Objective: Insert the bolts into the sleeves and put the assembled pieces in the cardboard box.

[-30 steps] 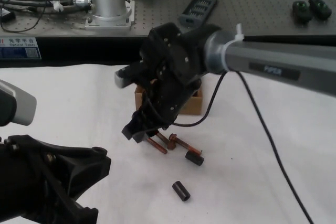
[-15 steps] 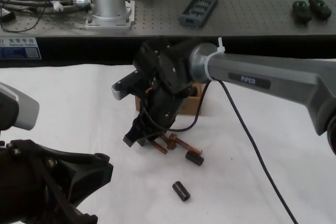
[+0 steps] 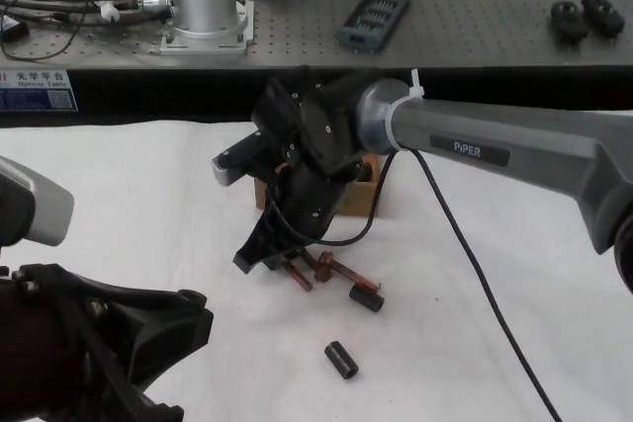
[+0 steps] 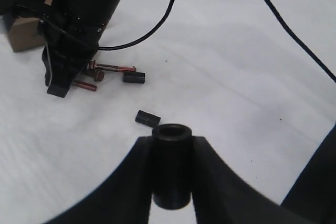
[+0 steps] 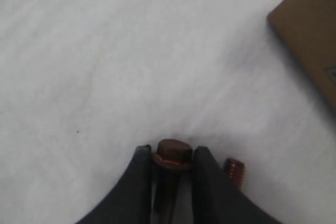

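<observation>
Left pincer (image 4: 171,145) is clamped on a black sleeve (image 4: 170,177), open bore pointing out past the tips, at the near-left corner of the tabletop (image 3: 514,244). Right pincer (image 5: 171,163) is pinched shut on a copper bolt (image 5: 172,151), shank running back between the jaws, mid-tabletop by the cardboard box (image 3: 366,193). They're well apart, so I reckon the axes need lining up.

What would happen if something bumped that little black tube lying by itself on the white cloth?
The loose sleeve looks like a short cylinder lying on its side, so it would probably roll, though the soft cloth may slow it. It seems rigid: a matching sleeve, clamped in the left gripper, shows no squashing.
</observation>
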`<state>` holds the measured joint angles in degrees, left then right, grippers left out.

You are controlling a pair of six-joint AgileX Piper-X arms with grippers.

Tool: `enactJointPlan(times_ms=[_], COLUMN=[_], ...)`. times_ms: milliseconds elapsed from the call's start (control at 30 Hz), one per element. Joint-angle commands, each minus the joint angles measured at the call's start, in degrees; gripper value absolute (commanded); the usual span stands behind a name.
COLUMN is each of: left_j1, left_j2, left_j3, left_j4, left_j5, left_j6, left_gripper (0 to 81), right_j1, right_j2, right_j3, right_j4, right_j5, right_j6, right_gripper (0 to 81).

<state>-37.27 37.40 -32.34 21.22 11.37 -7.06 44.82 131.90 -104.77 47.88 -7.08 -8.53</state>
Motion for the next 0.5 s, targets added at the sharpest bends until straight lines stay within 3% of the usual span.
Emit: enactJointPlan(times_ms=[0,300,467], left_j1=[-0.10,-0.10,-0.10], left_j2=[-0.33,-0.33,0.05], left_j3=[-0.10,-0.10,-0.10], left_j4=[-0.28,-1.54,-4.82], left_j5=[-0.58,-0.60,2.17], left_j6=[0.69,4.58,6.29], left_gripper=[3.3,3.3,3.3], right_j1=[-0.22,-0.24,-0.24], right_j2=[-3.03,-17.17,-27.43], right_j3=[-0.31,2.38,12.60], right_j4=[1.11,-1.51,-7.31], right_j5=[-3.13,-9.72,-11.94], right_j6=[1.31,3.38,3.43], right_gripper=[0.0,0.1,0.1])
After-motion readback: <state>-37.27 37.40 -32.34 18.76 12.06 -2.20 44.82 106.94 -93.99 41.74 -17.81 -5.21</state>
